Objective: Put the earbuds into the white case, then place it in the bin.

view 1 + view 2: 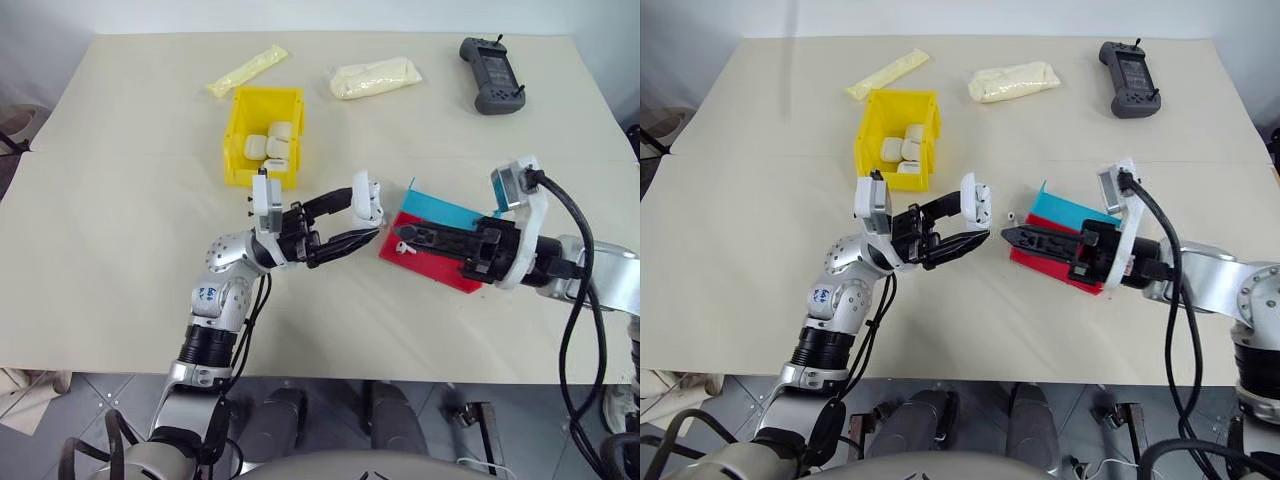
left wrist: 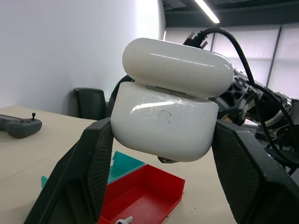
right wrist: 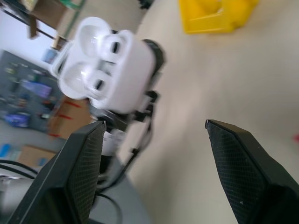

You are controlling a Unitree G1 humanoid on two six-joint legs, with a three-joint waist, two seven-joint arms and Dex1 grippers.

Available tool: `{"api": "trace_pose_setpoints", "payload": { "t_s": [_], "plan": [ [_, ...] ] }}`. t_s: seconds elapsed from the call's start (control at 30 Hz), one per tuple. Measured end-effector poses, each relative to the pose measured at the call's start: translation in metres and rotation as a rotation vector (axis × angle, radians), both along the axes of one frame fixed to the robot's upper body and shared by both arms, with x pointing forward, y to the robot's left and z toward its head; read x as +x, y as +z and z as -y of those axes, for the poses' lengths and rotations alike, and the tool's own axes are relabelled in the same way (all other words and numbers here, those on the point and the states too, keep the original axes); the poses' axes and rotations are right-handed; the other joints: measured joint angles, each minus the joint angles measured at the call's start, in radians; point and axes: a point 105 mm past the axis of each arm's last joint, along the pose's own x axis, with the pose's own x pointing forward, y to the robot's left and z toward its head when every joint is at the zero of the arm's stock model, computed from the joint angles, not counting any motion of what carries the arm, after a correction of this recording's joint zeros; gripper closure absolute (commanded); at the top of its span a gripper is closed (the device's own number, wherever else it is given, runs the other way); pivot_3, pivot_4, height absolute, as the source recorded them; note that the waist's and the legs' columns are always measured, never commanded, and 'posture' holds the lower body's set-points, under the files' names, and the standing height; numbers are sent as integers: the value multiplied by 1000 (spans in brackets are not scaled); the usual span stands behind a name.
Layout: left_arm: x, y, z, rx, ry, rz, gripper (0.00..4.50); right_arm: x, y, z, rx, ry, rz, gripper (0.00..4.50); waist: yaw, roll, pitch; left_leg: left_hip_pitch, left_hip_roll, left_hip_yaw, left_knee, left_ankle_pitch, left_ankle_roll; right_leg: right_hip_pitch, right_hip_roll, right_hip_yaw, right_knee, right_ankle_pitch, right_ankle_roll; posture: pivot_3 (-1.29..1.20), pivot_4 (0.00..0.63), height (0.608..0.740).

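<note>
A robot stands at a beige table [image 1: 120, 250]. Its left gripper [image 1: 350, 222] is raised above the table's middle, its two black fingers clamped on the sides of the white case [image 1: 367, 197], which has its hinged lid flipped open. In the right wrist view the open mouth of the case faces that camera, and the two sockets inside each hold a white shape, though whether these are the earbuds cannot be made out. The right gripper [image 1: 405, 235] points toward the case from the robot's right, just beside it but not touching, with its fingers spread wide and nothing between them. Under the right gripper lies a flat red-and-blue tray [image 1: 432, 214]; in the left wrist view one small white earbud [image 2: 122, 220] rests in its red part. The yellow bin [image 1: 262, 133] sits farther back on the table, beyond the left gripper, with several other white cases inside.
</note>
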Motion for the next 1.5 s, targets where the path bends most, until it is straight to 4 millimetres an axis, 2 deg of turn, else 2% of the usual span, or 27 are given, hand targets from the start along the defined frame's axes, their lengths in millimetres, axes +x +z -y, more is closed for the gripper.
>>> {"api": "trace_pose_setpoints", "payload": {
  "t_s": [0.1, 0.2, 0.27, 0.4, 0.67, 0.77, 0.83, 0.9, 1.03, 1.13, 1.27, 1.37, 1.5],
  "plan": [
    [-4, 1, -4, 14, -29, -3, 1658, -4, -12, 14, -126, -28, 85, 1530, 1, 0, 0, 0, 0, 0, 0, 0, 0, 0, 0, 0, 0, 0, 0, 0, 150, 740],
    [-5, -2, -20, 45, -60, -45, 1658, -14, -33, 28, -307, 10, 164, 2528, 1, 0, 0, 0, -1, 0, 0, 0, 0, 0, 0, 0, 0, 0, 0, 0, 150, 740],
    [-7, -1, -27, 45, -99, -83, 1658, -18, -32, 28, -335, 57, 236, 3199, -3, 0, 0, 0, 0, 1, 0, 0, 0, 0, 0, 0, 0, 0, 1, 0, 150, 740],
    [-20, 6, -28, 32, -217, -128, 1658, -14, -14, 25, -333, 100, 358, 4479, -3, 0, 0, 0, 0, 1, 0, 0, 0, 0, 0, 0, 0, 0, 1, 0, 150, 740],
    [-25, 5, -26, 65, -252, -127, 1658, -13, 7, 13, -280, 152, 464, 4479, 1, -1, 1, 0, 0, 0, -1, 0, 0, 1, 0, 0, -2, 0, 1, 0, 150, 740],
    [-15, -13, -25, 210, -151, -70, 1658, -11, 17, 6, -271, 165, 524, 4479, 1, -1, 1, 0, 0, 1, -1, 0, 0, 0, 0, 0, -3, 0, 1, 0, 150, 740],
    [-3, -30, -23, 319, -63, -64, 1658, -12, 22, -6, -267, 200, 573, 4479, -1, -1, 1, 0, 1, 1, -2, 0, 0, 0, 0, 0, -3, 0, 1, 0, 150, 740],
    [4, -38, -18, 381, -30, -54, 1658, -12, 23, -16, -260, 229, 598, 4479, 0, -1, 1, 0, 1, 0, -3, 0, 0, 0, 0, 0, -4, 0, 1, 0, 150, 740],
    [9, -30, -9, 410, -16, -10, 1658, -10, 23, -33, -247, 269, 623, 4479, -1, -2, 1, 0, 0, 0, -4, 0, 0, 0, 0, 0, -4, 1, 1, 0, 150, 740],
    [10, -32, -4, 469, -6, 22, 1658, -6, 19, -48, -250, 293, 642, 4479, -2, -2, 1, 0, 0, 0, -5, 0, 0, 0, 0, 0, -5, 1, 1, 0, 150, 740],
    [8, -35, 3, 487, -17, 29, 1658, 0, 0, -63, -288, 313, 624, 4479, -3, -2, 1, 0, 0, 0, -5, 0, 0, -1, 0, 0, -4, 1, 1, 0, 150, 740],
    [8, -35, 4, 490, -16, 29, 1658, 5, -4, -61, -315, 297, 632, 4479, -3, -2, 1, 0, 0, 0, -5, 0, 0, -1, 0, 0, -4, 1, 1, 0, 150, 740],
    [9, -36, 0, 498, -4, 24, 1658, 8, -18, -43, -344, 265, 586, 4479, 0, -2, 1, 0, 0, -1, -5, 0, 0, 0, 0, 0, -4, 1, 1, 0, 150, 740]
  ]
}}
